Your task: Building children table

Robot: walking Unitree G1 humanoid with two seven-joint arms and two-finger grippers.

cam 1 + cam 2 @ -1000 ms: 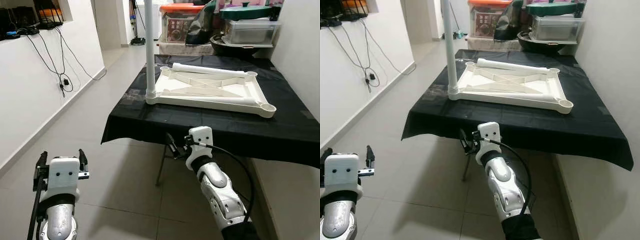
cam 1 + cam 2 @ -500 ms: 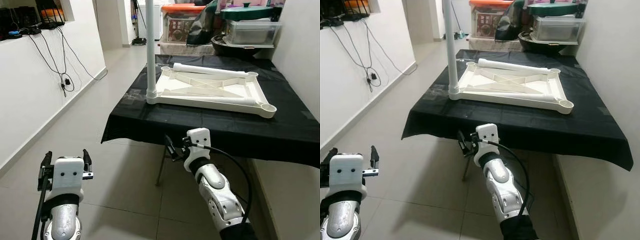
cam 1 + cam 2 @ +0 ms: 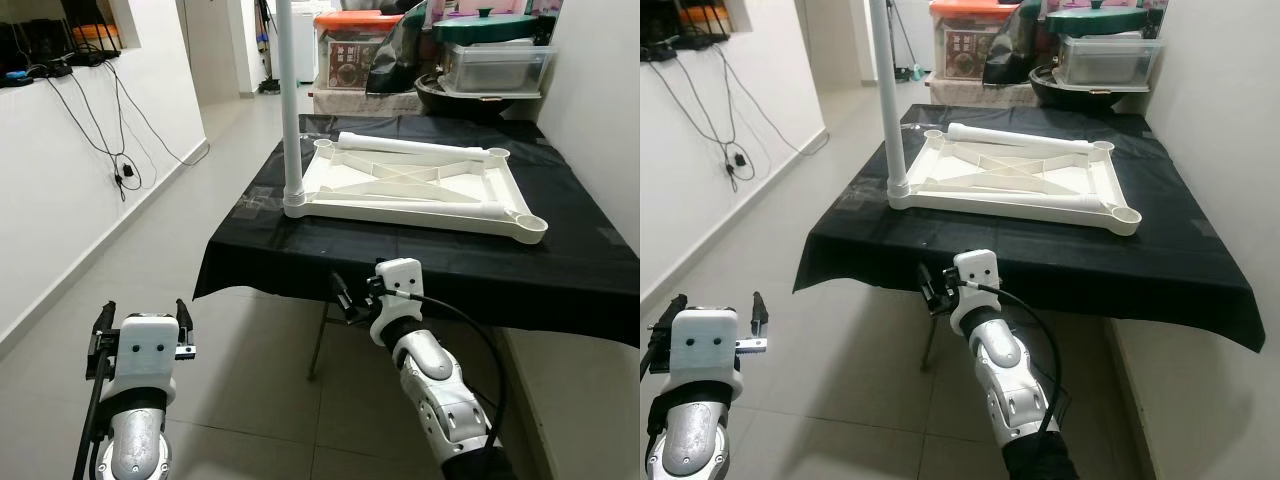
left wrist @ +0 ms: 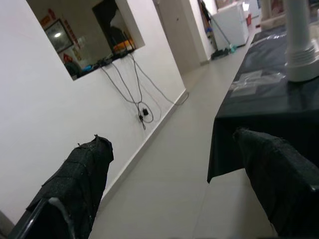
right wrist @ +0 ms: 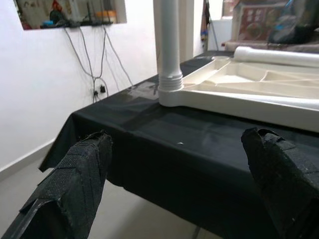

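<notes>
Lying inverted on black-clothed table: white tabletop, 1 leg socketed upright, 2 loose legs resting on it. Step: approach; next, grasp a loose leg. Right gripper below table edge, left gripper low; both jaws spread, empty.

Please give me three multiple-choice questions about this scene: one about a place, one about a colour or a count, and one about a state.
1. Where does the white tabletop frame lie?
A. on the floor
B. on the black-covered table
C. in a gripper

2. How many legs stand upright in the frame?
A. one
B. three
C. four

3. How is the right gripper?
A. shut on a leg
B. open, holding nothing
C. shut on the cloth

Answers: 1 B, the frame rests on the black cloth. 2 A, one upright leg stands at its near left corner. 3 B, its fingers are apart before the table edge.
</notes>
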